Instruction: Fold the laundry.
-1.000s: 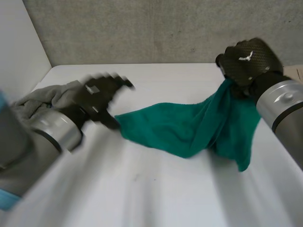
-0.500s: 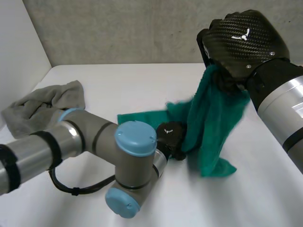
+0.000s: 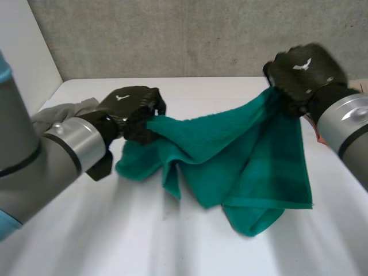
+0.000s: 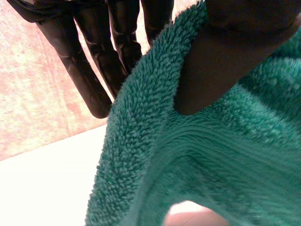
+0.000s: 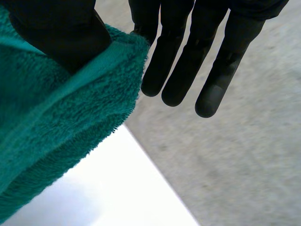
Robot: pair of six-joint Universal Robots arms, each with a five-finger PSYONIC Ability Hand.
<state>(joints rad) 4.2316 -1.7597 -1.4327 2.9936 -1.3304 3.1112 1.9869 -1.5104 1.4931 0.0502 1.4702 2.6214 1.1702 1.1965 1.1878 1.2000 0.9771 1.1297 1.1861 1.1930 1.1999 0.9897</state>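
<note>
The green towel (image 3: 247, 155) is up off the white table (image 3: 172, 247), strung between the two hands and sagging in the middle. It's bunched and doubled over on itself, with one flat panel hanging down on the right side. The lowest fold drops close to the tabletop, though I can't tell if it actually touches.

The left hand (image 3: 133, 109) is clamped on the towel's left end, fingers curled over it. The left wrist view has the thumb pressed into the terry edge, with the fingers (image 4: 89, 66) running behind the cloth. The right hand (image 3: 299, 72) is higher and further back, and it has the opposite corner. In the right wrist view its thumb pins the hem while the other fingers (image 5: 188, 56) reach out straight past it, so that's a pinch grip on the corner.

Around it, a crumpled grey cloth (image 3: 60, 115) lies on the table at the far left, partly hidden behind the left arm (image 3: 52, 155). A grey concrete wall (image 3: 172, 34) closes off the back of the table, and a white panel (image 3: 23, 52) stands along its left side.
</note>
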